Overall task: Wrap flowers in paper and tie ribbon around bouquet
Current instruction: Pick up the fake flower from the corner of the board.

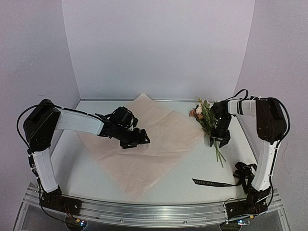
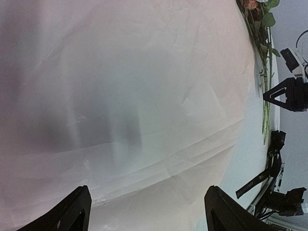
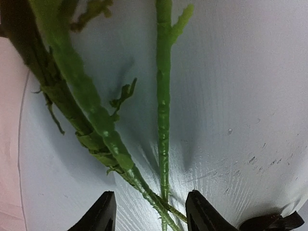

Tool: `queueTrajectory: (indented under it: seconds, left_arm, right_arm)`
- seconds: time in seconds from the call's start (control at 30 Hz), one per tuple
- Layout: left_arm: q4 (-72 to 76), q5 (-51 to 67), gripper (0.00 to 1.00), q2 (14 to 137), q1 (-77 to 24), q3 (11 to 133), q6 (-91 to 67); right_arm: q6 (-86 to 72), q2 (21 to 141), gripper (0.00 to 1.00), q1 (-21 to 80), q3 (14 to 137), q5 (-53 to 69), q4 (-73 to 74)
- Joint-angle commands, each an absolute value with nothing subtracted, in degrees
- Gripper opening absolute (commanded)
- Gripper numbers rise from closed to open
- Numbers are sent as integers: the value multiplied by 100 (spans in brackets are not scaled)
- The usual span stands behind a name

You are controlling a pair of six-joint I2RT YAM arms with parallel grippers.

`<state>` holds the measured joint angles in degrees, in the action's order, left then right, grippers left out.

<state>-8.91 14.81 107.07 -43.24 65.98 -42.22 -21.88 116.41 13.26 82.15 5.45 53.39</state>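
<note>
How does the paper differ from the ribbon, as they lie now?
The paper is a wide pale-pink sheet; the ribbon is a narrow black strip with white lettering. The paper lies spread at the middle; the ribbon lies at the near right, partly bunched. Both rest on the table.

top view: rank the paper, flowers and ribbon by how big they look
1. paper, by far the largest
2. flowers
3. ribbon: much thinner, but its bunched right end is hard to trace, so second versus third is less sure
</note>
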Motion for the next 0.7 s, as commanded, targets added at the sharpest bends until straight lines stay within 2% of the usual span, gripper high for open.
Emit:
queueTrajectory:
  seconds: [0.0,0.4,0.6,0.67]
  left_arm:
    - [-643,1429,84,10631,-4359,6495,-4338]
    - [-615,1273,82,10617,-4433,6318,-4476]
    - [-609,1179,82,10591,-4588,6187,-4762]
    - [-640,1150,82,10616,-4641,6159,-4873]
  right_arm:
    - [-2679,11826,48,1318,8226,546,5506]
    - [-3092,11640,23,1374,7671,312,5458]
    - [-3190,11508,3,1592,7374,226,5445]
    - [-3223,11424,0,1613,7324,229,5453]
